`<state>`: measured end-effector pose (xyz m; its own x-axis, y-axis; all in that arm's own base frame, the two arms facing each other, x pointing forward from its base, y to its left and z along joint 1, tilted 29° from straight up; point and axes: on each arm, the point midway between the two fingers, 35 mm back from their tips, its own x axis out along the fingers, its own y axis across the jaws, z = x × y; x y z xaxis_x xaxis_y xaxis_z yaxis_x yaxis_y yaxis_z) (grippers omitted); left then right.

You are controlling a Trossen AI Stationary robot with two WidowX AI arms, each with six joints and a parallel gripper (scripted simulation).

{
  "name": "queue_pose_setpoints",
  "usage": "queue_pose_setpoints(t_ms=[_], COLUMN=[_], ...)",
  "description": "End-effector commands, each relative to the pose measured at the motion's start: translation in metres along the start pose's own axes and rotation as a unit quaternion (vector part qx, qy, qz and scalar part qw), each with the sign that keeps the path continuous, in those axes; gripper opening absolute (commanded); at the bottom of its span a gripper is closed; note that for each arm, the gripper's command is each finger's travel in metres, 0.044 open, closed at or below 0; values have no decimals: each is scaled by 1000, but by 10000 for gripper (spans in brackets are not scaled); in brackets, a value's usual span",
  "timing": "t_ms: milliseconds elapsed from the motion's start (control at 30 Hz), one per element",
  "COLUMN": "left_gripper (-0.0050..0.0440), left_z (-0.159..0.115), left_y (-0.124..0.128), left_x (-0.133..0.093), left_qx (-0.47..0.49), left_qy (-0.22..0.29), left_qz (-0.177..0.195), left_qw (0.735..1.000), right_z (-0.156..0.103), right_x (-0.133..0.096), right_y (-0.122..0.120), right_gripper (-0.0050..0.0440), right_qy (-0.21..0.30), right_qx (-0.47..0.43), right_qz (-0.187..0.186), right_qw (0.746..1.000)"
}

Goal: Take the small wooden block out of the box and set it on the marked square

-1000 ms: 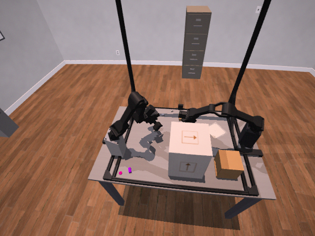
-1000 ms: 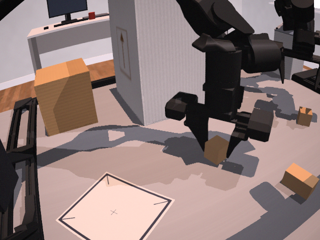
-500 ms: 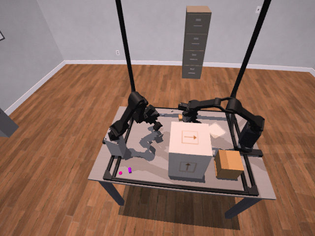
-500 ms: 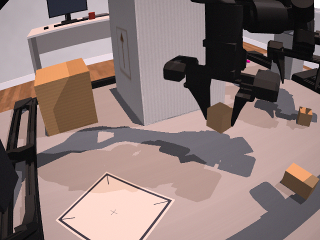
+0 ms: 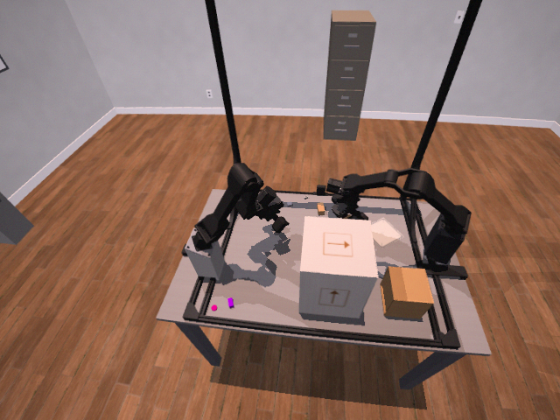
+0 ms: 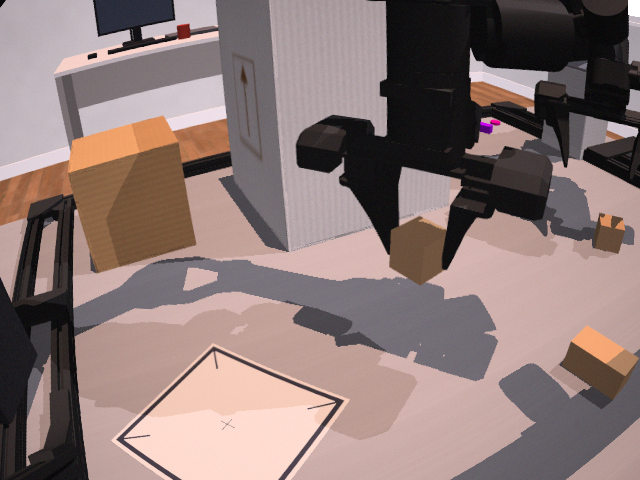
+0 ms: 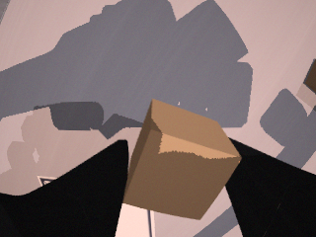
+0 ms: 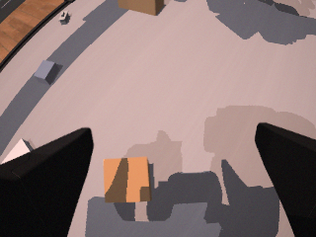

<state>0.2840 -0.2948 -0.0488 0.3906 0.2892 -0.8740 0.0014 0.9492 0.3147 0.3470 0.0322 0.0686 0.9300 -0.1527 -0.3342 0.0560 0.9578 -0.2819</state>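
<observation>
Only the top view shows us the tall filing cabinet (image 5: 343, 81), its drawers fronted by pale label plates and handles too small for us to read. Only the exterior view gives us a desk (image 6: 155, 85) with a dark monitor (image 6: 135, 14) and a red mug (image 6: 183, 31). On the table (image 5: 267, 300) (image 6: 522, 279) we see the white box (image 5: 316, 253) (image 6: 330, 93): the top view shows an arrow printed on its roof and another on one wall, while the exterior view shows an upright arrow in a frame. We cannot see its inside. The cardboard box (image 5: 407, 293) (image 6: 149, 206) stands near it.

Our left gripper (image 5: 354, 215) (image 6: 417, 260) (image 7: 174, 147) is closed around a wooden block (image 6: 417, 250) (image 7: 183, 163), tilted and raised off the table, outside the white box and off the marked square (image 5: 384, 232) (image 6: 227, 408). In the exterior view we can make out the square's dark border, corner ticks and centre cross. Our right gripper (image 5: 280, 224) (image 6: 601, 170) (image 8: 177, 134) is spread wide, with nothing between its fingers.

A second wooden block (image 5: 321, 208) (image 6: 599, 361) (image 8: 143, 5) and a smaller wooden cube (image 6: 608, 233) (image 8: 126, 180) lie on the table. With three alike, we cannot tell for certain which is the task's block. The right wrist view adds a little grey block (image 8: 46, 71)
</observation>
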Motion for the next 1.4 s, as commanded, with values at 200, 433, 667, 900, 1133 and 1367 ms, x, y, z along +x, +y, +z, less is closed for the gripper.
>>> queue_pose_setpoints(t_ms=[200, 433, 667, 900, 1133, 1367], left_gripper=[0, 0, 0, 0, 0, 0], left_z=[-32, -60, -79, -106, -127, -147], left_y=[7, 16, 25, 40, 55, 72], left_x=[-6, -6, -6, -5, -4, -2], left_qx=[-3, -2, -2, -2, -3, -3], left_qy=[-4, -4, -4, -4, -5, -6], left_qz=[-7, -7, -7, -7, -6, -5], left_qw=[1000, 1000, 1000, 1000, 1000, 1000], right_z=[0, 0, 0, 0, 0, 0], right_x=[0, 0, 0, 0, 0, 0], right_y=[0, 0, 0, 0, 0, 0], right_gripper=[400, 400, 400, 400, 400, 400], right_qy=[-1, -1, -1, -1, -1, -1], right_qx=[2, 2, 2, 2, 2, 2], right_qz=[-1, -1, -1, -1, -1, -1], right_qw=[1000, 1000, 1000, 1000, 1000, 1000])
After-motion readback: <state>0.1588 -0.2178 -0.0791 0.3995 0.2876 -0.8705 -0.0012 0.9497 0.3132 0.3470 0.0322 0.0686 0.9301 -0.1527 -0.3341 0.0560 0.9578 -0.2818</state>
